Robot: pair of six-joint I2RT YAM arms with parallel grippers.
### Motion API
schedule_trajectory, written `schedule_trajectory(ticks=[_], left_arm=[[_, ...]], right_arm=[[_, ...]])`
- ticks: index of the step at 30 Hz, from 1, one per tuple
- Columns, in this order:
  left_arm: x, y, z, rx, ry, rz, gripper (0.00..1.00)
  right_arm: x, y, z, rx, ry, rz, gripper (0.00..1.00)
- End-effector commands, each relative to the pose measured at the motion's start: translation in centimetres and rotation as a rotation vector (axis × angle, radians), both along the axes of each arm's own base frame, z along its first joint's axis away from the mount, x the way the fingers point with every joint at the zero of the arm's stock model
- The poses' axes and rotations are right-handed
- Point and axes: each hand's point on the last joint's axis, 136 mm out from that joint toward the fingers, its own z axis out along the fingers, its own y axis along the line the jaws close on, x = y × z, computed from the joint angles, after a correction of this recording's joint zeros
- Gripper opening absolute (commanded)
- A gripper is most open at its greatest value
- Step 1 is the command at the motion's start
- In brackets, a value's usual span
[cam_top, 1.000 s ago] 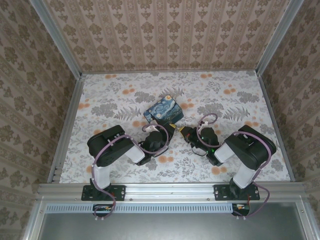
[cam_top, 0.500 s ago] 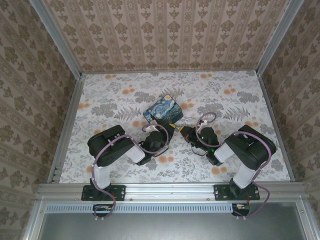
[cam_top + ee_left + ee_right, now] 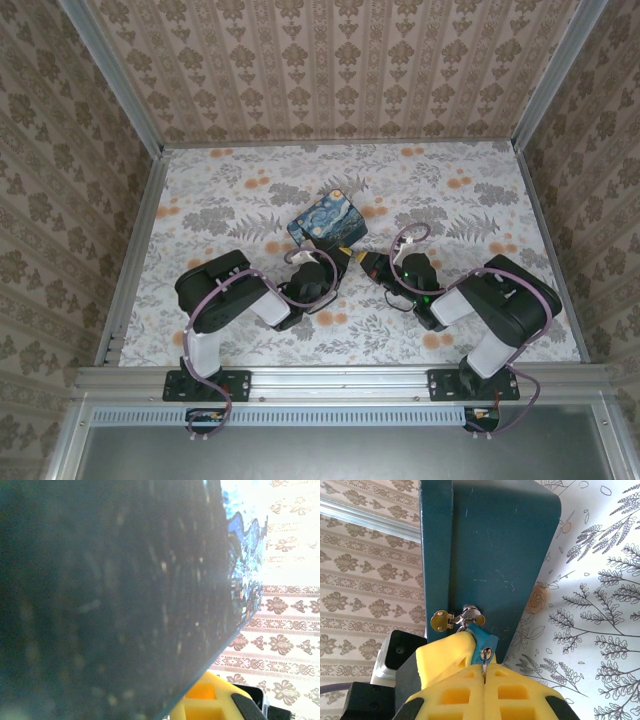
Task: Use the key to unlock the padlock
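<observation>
Shifted slightly outward over the past second, the right arm [image 3: 500, 300] is seen with its elbow nearer the right edge of the floral desk [image 3: 230, 190], while the left arm [image 3: 235, 295] is unchanged. Both arms are folded in toward the near side of a blue swirl-painted box [image 3: 326, 222] at mid-desk. The left gripper [image 3: 340, 256] and the right gripper [image 3: 368, 262] are brought tip to tip just beside it.

From the right wrist, the small bluish padlock [image 3: 481, 634] is shown hanging at a tilt from a brass hasp [image 3: 440, 620] on the box's dark teal face. The slim key [image 3: 484, 656] is seated in the padlock's keyhole. Its shank is pinched between the right gripper's fully closed yellow fingers [image 3: 520, 695]. The left gripper is likewise closed, right beside the padlock's body.

From the left wrist, the box's dark side is pictured blurred and very close, with a yellow finger at the lower edge.
</observation>
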Motion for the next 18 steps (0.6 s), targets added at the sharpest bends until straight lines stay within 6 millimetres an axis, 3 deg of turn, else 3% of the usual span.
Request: schedule_trajectory(ticks=[1,8,18], left_arm=[[-2.4,-1.8,-1.2,-0.008,0.07,-0.111,0.0],[-2.1,-1.8,-0.4,-0.027,0.068,-0.093,0.0],[-1.9,-0.9,-0.2,-0.041,0.117,-0.021,0.0]], right_arm=[[-0.1,1.7,3.9,0.058,-0.119,0.07,0.0],[-0.3,1.1,1.6,0.132,0.027,0.003,0.0],[-0.7,0.3,0.8,0.173,0.094,-0.047,0.0]])
